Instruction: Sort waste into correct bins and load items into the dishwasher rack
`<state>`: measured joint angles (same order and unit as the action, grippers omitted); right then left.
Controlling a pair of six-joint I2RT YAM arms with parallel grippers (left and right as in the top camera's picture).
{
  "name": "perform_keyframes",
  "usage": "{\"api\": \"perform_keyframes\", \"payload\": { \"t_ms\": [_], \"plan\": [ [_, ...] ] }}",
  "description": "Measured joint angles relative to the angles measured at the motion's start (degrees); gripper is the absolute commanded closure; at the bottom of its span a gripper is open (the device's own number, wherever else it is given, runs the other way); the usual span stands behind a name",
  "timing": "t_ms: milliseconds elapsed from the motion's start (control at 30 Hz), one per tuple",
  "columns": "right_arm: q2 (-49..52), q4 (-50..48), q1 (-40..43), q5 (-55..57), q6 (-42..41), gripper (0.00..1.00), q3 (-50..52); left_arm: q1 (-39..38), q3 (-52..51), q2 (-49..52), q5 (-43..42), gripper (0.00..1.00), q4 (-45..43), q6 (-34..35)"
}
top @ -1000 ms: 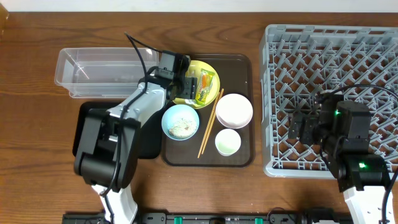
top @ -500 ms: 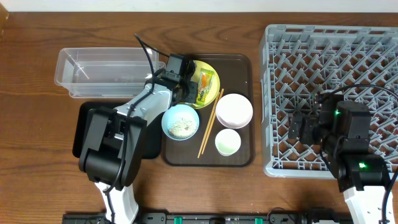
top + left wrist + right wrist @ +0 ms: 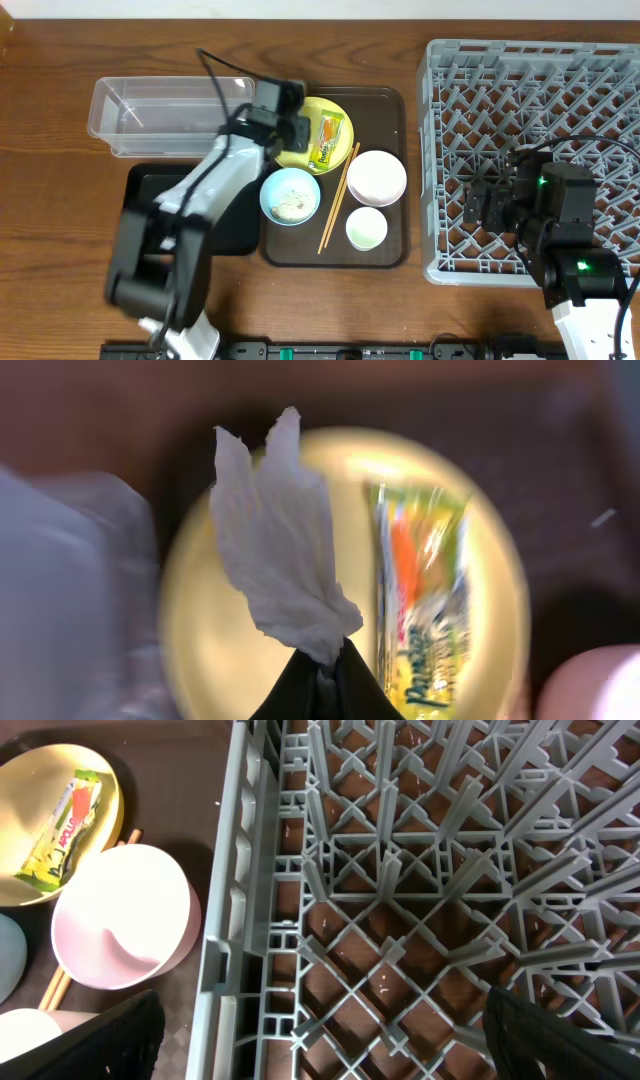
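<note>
My left gripper is shut on a crumpled white tissue, which hangs over the round yellow plate. The yellow-green wrapper lies on that plate. From overhead, the left gripper is at the plate's left edge, beside the wrapper; the tissue is hidden under it. The light blue bowl holds rice. The white bowl, small cup and chopsticks lie nearby. My right gripper stands open over the grey rack.
The dishes sit on a dark brown serving tray. A clear tub stands left of it, and a black tray lies partly under my left arm. The rack fills the right side, with my right gripper over its near left part.
My left gripper has shut on the tissue on the plate and risen a little with it. The right arm has not moved.
</note>
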<state>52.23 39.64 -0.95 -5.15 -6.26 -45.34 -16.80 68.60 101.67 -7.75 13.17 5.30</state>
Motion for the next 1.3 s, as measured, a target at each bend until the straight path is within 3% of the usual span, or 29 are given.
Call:
{"api": "perform_keyframes", "payload": {
  "t_ms": [200,367,467,500,567,667,800,967,1300],
  "plan": [
    [0.00,0.00,0.00,0.00,0.00,0.01,0.00,4.76,0.02,-8.39,2.62,0.94,-0.15,2.12],
    [0.00,0.00,0.00,0.00,0.00,0.01,0.00,11.91,0.02,-8.96,5.14,0.92,-0.04,11.54],
    [0.00,0.00,0.00,0.00,0.00,0.01,0.00,15.26,0.02,-8.07,5.66,0.83,-0.02,17.51],
    [0.00,0.00,0.00,0.00,0.00,0.01,0.00,16.33,0.02,-7.50,5.92,0.71,0.00,19.52],
    [0.00,0.00,0.00,0.00,0.00,0.01,0.00,17.29,0.02,-6.60,6.34,0.60,0.04,22.16],
    [0.00,0.00,0.00,0.00,0.00,0.01,0.00,17.81,0.02,-4.70,6.47,0.53,0.09,24.85],
    [0.00,0.00,0.00,0.00,-0.02,0.01,0.00,17.75,0.02,-3.87,6.27,0.53,0.24,26.23],
    [0.00,0.00,0.00,0.00,0.00,0.01,0.00,17.22,0.02,-4.74,1.46,0.53,-1.70,23.28],
    [0.00,0.00,0.00,0.00,0.00,0.01,0.00,4.20,0.02,-5.31,-5.49,0.53,0.15,3.17]
  ]
}}
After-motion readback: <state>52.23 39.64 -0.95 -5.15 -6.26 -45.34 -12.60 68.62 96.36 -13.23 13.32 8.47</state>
